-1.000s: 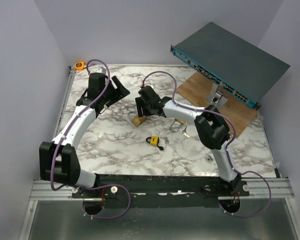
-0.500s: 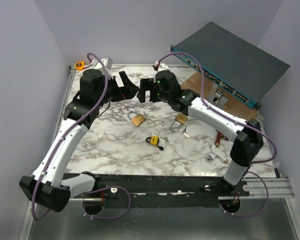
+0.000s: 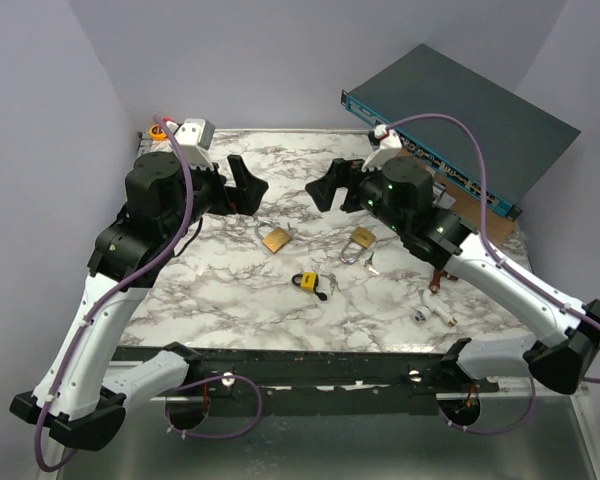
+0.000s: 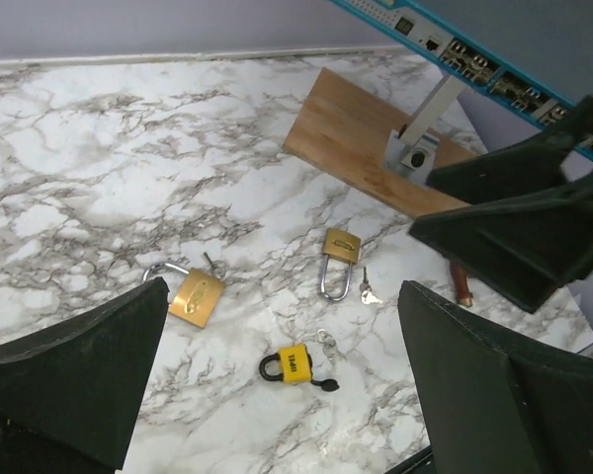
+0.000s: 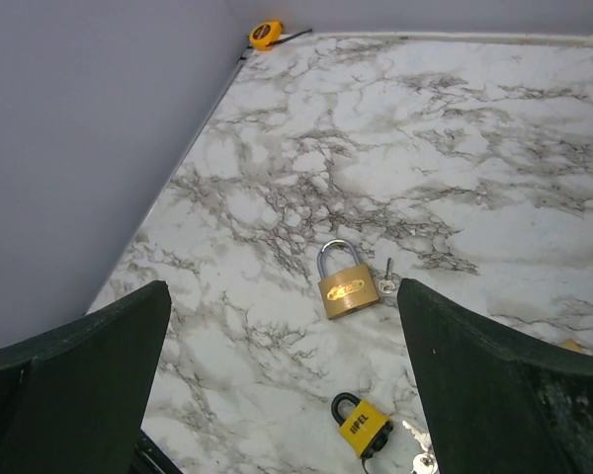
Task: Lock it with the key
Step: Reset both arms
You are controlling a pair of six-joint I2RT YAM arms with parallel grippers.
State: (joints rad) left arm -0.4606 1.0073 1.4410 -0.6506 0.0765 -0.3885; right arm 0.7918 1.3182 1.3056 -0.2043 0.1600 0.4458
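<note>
A yellow padlock (image 3: pixel 307 281) with a black shackle lies mid-table with a black-headed key in its base; it also shows in the left wrist view (image 4: pixel 293 363) and the right wrist view (image 5: pixel 362 423). A brass padlock (image 3: pixel 274 238) with an open shackle lies to its far left, a small key beside it (image 5: pixel 387 284). A second brass padlock (image 3: pixel 361 239) lies to the right with a loose key (image 4: pixel 368 292). My left gripper (image 3: pixel 242 185) and right gripper (image 3: pixel 332 187) are both open, empty and held high above the locks, facing each other.
A teal network switch (image 3: pixel 460 120) stands tilted on a wooden board (image 3: pixel 420 185) at the back right. An orange tape measure (image 5: pixel 266 33) sits in the far left corner. A brown-handled tool (image 3: pixel 438 275) and small metal parts (image 3: pixel 420 315) lie at the right.
Both arms have risen from near the table. The right arm swung right and away from the left brass padlock. Both grippers stay open and empty; the locks have not moved.
</note>
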